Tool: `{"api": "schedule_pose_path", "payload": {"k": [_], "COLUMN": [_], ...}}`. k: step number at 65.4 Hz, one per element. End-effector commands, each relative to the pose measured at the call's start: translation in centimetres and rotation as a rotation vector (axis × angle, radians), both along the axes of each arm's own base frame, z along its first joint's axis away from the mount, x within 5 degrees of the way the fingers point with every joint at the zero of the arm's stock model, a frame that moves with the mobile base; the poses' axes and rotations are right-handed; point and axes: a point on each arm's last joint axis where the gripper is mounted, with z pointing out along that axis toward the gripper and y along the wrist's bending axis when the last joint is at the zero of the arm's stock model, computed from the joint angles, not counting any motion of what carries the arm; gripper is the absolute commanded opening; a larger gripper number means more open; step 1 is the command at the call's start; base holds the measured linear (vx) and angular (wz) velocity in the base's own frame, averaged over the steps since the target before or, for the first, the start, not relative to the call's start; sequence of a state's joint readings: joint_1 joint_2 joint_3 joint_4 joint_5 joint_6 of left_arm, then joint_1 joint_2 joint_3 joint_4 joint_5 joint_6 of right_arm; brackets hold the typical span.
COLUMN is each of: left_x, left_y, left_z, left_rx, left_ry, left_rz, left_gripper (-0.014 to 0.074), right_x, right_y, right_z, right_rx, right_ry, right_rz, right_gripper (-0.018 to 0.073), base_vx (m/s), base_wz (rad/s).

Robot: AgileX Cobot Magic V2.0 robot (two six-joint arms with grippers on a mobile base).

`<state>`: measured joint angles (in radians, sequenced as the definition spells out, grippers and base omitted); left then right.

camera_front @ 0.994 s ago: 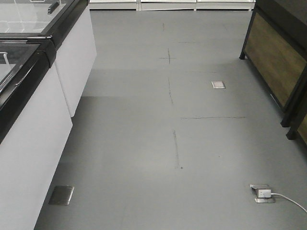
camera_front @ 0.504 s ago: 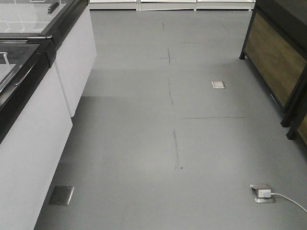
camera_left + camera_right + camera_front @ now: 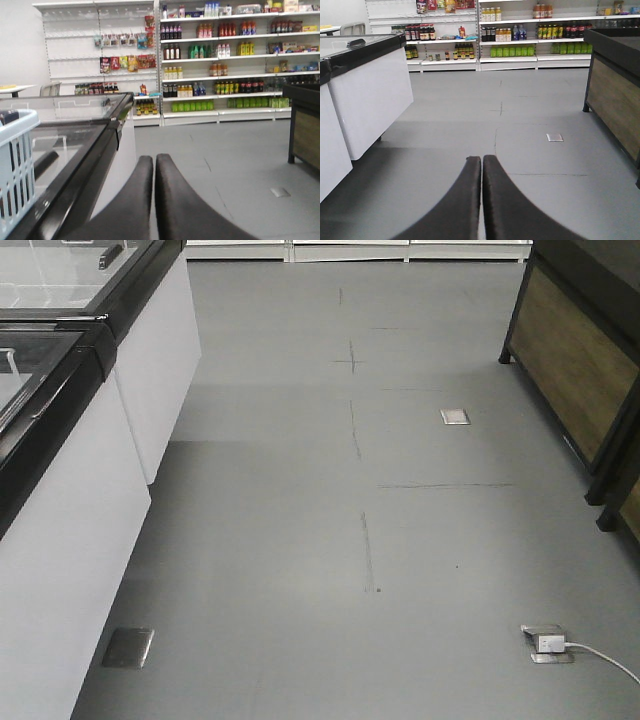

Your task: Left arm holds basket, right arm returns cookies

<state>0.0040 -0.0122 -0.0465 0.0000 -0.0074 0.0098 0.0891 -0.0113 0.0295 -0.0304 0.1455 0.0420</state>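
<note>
In the left wrist view my left gripper (image 3: 154, 159) is shut, its two dark fingers pressed together with nothing between them. The light-blue slotted basket (image 3: 15, 165) shows at the far left edge, on top of the glass-lidded freezer (image 3: 85, 130), apart from the gripper. In the right wrist view my right gripper (image 3: 481, 160) is also shut and empty, pointing over the grey floor. The cookies are out of view. Neither arm shows in the front view.
White freezer cabinets with black rims (image 3: 90, 440) line the left side. A dark wood-panelled display stand (image 3: 580, 370) is on the right. Stocked shelves (image 3: 225, 60) fill the far wall. Floor outlets (image 3: 455, 417) and a plugged white cable (image 3: 548, 643) lie on the grey floor.
</note>
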Motion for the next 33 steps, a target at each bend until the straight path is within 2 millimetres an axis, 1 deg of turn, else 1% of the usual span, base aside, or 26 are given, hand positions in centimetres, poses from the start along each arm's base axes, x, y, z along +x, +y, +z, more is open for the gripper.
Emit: {"api": "schedule_pose_path", "payload": {"k": [1, 5, 13, 20, 25, 33], "left_x": [-0.6, -0.5, 0.6, 2.0, 3.0, 3.8], "left_y": [0.0, 0.0, 0.0, 0.0, 0.0, 0.0], "left_z": [3.6, 5.1, 6.8, 7.1, 6.7, 6.2], "left_rx": [-0.018, -0.018, -0.019, -0.021, -0.057, -0.084], "left_ry": [-0.122, -0.1, 0.01, 0.164, 0.253, 0.312], "left_rz": [-0.007, -0.007, -0.007, -0.007, -0.008, -0.005], "left_gripper": [-0.0008, -0.0008, -0.0008, -0.0008, -0.0008, -0.0008], "right_x": [0.0, 0.0, 0.0, 0.0, 0.0, 0.0], "right_y": [0.0, 0.0, 0.0, 0.0, 0.0, 0.0], "right_z": [0.8, 0.8, 0.8, 0.8, 0.8, 0.8], "right_rx": [0.003, 0.003, 0.003, 0.003, 0.003, 0.003], "right_ry": [-0.088, -0.088, -0.088, -0.088, -0.088, -0.088], "right_rz": [-0.001, -0.001, -0.001, -0.001, -0.001, -0.001], "right_gripper": [-0.0009, -0.0009, -0.0009, -0.0009, -0.0009, -0.0009], "base_vx": [0.0, 0.0, 0.0, 0.0, 0.0, 0.0], "base_wz": [0.0, 0.0, 0.0, 0.0, 0.0, 0.0]}}
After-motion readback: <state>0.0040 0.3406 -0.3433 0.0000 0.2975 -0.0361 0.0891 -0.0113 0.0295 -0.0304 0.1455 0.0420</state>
